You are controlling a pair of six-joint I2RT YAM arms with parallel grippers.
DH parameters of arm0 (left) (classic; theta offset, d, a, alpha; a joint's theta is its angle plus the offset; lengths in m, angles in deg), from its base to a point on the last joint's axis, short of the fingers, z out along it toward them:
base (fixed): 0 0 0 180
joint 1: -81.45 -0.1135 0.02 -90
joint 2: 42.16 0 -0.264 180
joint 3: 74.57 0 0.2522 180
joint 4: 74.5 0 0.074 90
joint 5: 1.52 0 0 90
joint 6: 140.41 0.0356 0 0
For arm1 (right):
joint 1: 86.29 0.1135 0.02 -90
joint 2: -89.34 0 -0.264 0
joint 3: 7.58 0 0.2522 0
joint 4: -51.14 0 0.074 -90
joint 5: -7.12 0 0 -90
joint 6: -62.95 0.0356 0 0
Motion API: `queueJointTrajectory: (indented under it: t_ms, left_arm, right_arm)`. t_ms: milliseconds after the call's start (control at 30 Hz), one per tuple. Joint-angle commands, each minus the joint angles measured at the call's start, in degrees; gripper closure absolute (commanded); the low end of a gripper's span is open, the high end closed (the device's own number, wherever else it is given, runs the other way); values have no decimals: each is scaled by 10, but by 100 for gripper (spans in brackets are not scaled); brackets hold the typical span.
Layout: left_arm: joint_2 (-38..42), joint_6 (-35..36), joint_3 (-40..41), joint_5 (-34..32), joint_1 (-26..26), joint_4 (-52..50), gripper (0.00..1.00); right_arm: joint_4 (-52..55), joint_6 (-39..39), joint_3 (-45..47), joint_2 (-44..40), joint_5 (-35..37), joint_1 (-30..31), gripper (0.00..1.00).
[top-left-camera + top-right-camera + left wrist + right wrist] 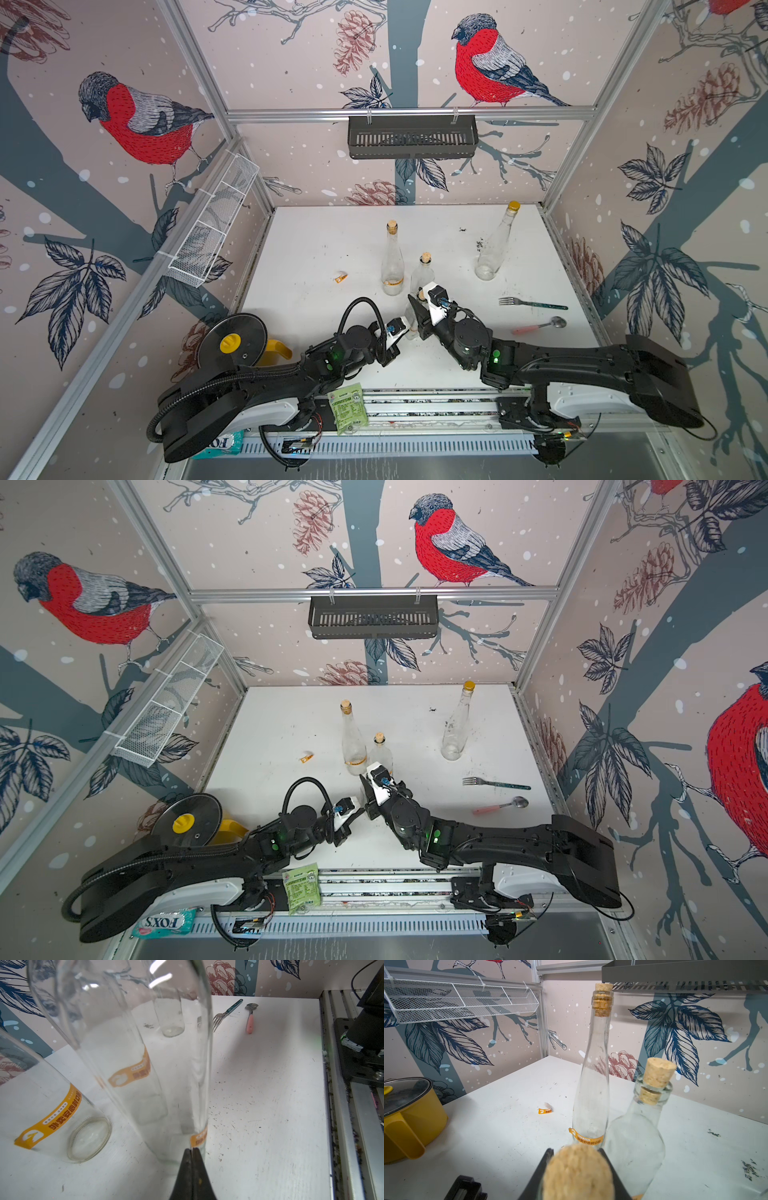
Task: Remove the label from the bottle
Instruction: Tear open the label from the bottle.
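A scuffed white tabletop (316, 249) sits inside a booth papered with bullfinches and pine cones. Nearest, on the front rail, lies a green packet (347, 405). Just past it both arms meet at the held bottle (176, 1084), clear glass, standing at the near middle of the table. The left gripper (192, 1150) is low at its base, fingers pressed flat together right at the lower edge of the orange label (199, 1138); whether a flap of it is caught between them cannot be told. The right gripper (576, 1157) is at the top, clamped on the held bottle around its cork (578, 1172). Off to the left stands a yellow pot (276, 349). To the right lie a pink-handled spoon (540, 325) and, beyond it, a fork (532, 304). Just behind the held bottle is a squat corked bottle (637, 1136), beside it a tall corked bottle (591, 1084) wearing its own orange band, and a loose label scrap (341, 276) lies further left. A yellow-capped bottle (496, 245) stands toward the far right corner. A black basket (411, 137) hangs on the back wall.
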Motion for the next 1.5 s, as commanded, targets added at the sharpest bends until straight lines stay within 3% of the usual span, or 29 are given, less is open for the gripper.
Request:
queueJointTrajectory:
  t_ms: [0,500,533,633,700,767,933,1167,1267,1467]
  left_arm:
    - [2,7,-3,10,-1,12,100]
    - [1,3,-6,21,-1,6,100]
    - [1,3,-7,20,-1,4,100]
    - [4,1,-6,16,-1,1,100]
    - [9,-2,-4,13,-1,0,100]
    - [14,-6,-1,11,-1,1,100]
    - [23,-11,1,2,-1,-5,100]
    - [34,-32,2,2,-1,-24,100]
    - [44,-40,2,-4,-1,-37,100]
    - [60,-54,7,-66,-1,-48,100]
  right_arm:
    - [-38,2,-3,-1,43,2,100]
    - [-49,-5,-11,12,87,21,98]
    - [-45,-4,-13,11,80,20,91]
    - [-30,0,-8,-3,55,14,53]
    - [-25,6,1,-20,24,5,39]
    - [-13,17,8,-43,-17,-12,29]
    - [28,19,14,-84,-149,-59,17]
    - [70,16,27,-143,-490,-189,8]
    - [99,-3,13,-145,-583,-234,6]
    - [147,-61,-34,-99,-646,-261,6]
